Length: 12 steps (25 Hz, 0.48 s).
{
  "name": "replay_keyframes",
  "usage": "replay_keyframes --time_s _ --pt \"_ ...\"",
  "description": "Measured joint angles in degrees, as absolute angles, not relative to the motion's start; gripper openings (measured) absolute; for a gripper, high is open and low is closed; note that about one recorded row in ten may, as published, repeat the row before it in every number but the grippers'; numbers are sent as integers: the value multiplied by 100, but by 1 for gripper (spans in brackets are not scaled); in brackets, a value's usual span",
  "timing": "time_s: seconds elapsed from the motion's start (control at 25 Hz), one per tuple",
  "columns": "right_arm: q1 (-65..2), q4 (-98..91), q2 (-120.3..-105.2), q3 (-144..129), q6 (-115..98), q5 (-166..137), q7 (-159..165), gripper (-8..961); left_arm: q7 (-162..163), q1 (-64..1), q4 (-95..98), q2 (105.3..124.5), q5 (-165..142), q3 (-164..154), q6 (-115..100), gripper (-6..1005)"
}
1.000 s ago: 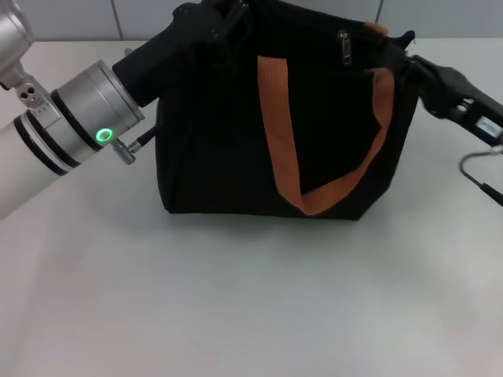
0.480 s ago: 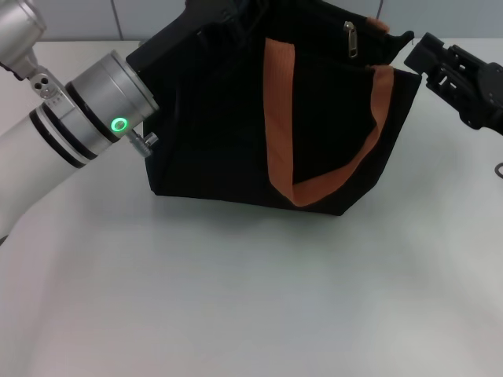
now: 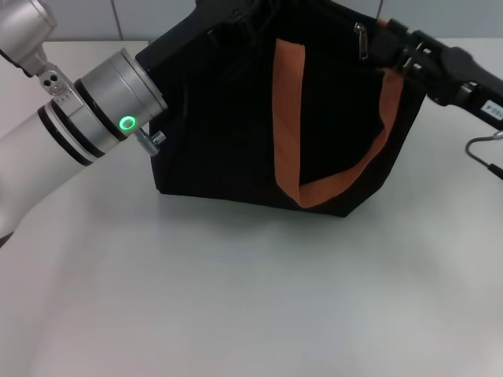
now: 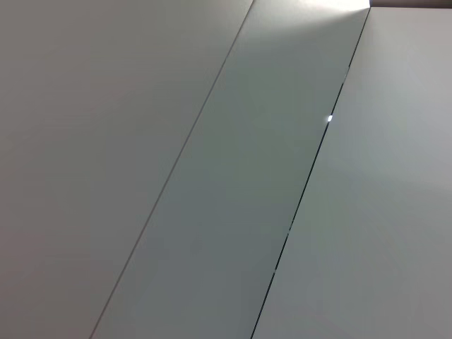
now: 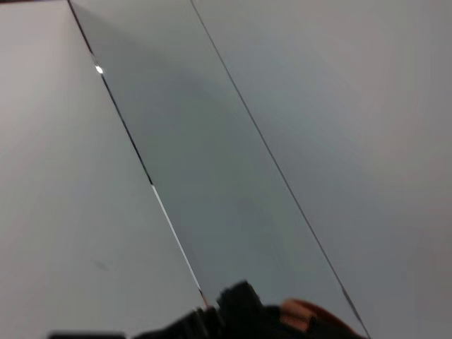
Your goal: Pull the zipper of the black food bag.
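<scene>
The black food bag (image 3: pixel 228 133) stands at the back middle of the white table, tilted, with an orange-brown strap (image 3: pixel 289 118) hanging down its front. The silver zipper pull (image 3: pixel 362 41) hangs at the top edge near the right corner. My left gripper (image 3: pixel 229 20) is against the bag's top left corner, dark on dark. My right gripper (image 3: pixel 395 47) is at the bag's top right corner, just right of the zipper pull and beside the strap end. The right wrist view shows only a bit of black fabric (image 5: pixel 240 311) and orange strap (image 5: pixel 300 314) below wall panels.
The white table (image 3: pixel 251 298) stretches in front of the bag. A grey cable (image 3: pixel 481 153) loops off my right arm at the right edge. A tiled wall lies behind; the left wrist view shows only wall panels (image 4: pixel 226 176).
My right gripper pulled away from the bag, then came back left onto its top right corner. The bag and zipper pull shifted slightly right. My left arm moved up and right.
</scene>
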<state>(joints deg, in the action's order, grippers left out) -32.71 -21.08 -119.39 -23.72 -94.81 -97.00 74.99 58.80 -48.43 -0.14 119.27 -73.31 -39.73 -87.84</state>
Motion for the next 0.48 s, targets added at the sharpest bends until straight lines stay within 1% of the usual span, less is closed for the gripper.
replay_keyframes --time_s 0.48 --pt "-3459 -1945 -11948 -2509 -8919 -9682 7562 525 5879 -4869 -40 11927 -7337 -3972 -8778 48"
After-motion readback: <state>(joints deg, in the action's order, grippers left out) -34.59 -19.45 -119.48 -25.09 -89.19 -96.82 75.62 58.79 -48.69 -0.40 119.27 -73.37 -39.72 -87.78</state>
